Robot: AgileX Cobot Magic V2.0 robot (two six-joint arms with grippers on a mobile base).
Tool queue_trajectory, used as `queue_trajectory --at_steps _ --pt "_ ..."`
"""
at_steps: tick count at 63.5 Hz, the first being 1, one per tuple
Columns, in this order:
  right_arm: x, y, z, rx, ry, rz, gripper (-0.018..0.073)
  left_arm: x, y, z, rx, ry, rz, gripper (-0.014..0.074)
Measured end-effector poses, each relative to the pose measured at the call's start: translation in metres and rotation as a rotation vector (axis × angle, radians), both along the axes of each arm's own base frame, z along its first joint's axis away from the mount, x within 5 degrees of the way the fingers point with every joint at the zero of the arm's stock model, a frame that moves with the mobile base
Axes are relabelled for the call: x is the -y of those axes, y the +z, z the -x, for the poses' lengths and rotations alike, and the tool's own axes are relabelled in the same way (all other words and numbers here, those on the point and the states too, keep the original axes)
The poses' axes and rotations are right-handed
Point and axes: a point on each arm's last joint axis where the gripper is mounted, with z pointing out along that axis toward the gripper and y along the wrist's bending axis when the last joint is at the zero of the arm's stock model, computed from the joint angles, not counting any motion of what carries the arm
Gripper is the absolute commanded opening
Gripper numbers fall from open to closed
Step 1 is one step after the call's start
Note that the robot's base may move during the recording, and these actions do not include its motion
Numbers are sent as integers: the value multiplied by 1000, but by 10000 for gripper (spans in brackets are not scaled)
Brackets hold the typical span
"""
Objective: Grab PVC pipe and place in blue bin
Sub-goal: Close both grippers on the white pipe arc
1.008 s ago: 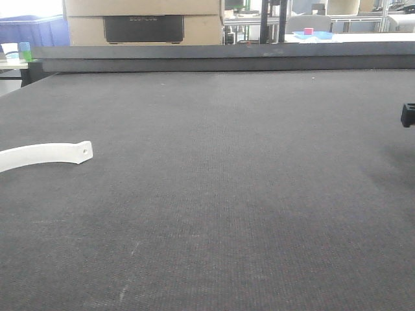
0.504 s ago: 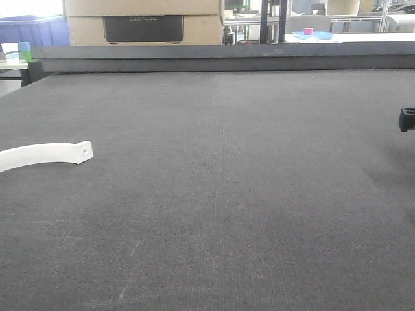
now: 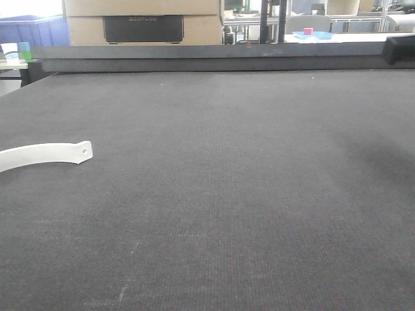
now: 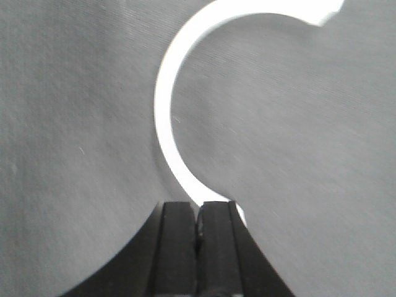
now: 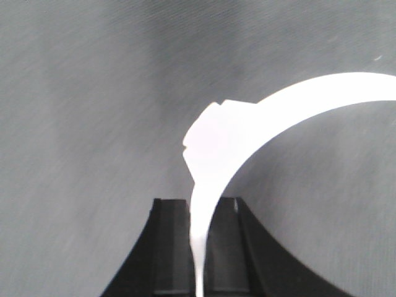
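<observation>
Currently right gripper pinches PVC pipe; left gripper closed over second pipe; black unit at 11 o'clock, lettering unreadable.

You get an evenly lit, sharp front view of the mat, its backdrop blown out to white top left. Both wrist views run grey and soft, the weave smeared, the pipe glaring white without detail.
</observation>
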Motion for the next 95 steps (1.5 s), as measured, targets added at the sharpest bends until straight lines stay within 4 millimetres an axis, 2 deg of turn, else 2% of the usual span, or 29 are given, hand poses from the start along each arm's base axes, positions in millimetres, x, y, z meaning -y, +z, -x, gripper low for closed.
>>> queue_trajectory --at_steps 12,18,21,30,38,55,73,95 --pt "-8 3 6 -17 35 1 -168 1 -23 -33 -84 0 -10 -111" --pt "-8 3 6 -17 36 1 -168 1 -34 -42 -120 0 -12 -91" --pt "-8 3 6 -17 36 1 -168 1 -39 -45 -132 0 -12 -48" --pt "-9 3 4 2 36 -2 -168 1 -46 -49 -143 0 -13 171" --pt "-9 4 3 18 36 -4 -168 1 -47 -54 -101 -2 -16 275" --pt "-9 4 2 31 38 -5 -168 1 -62 -62 -125 -5 -23 274" --pt "-9 4 2 32 38 -5 -168 -14 -74 -66 -158 44 -20 274" --pt "-9 4 1 38 38 -6 -168 -6 -89 -68 -203 22 -13 274"
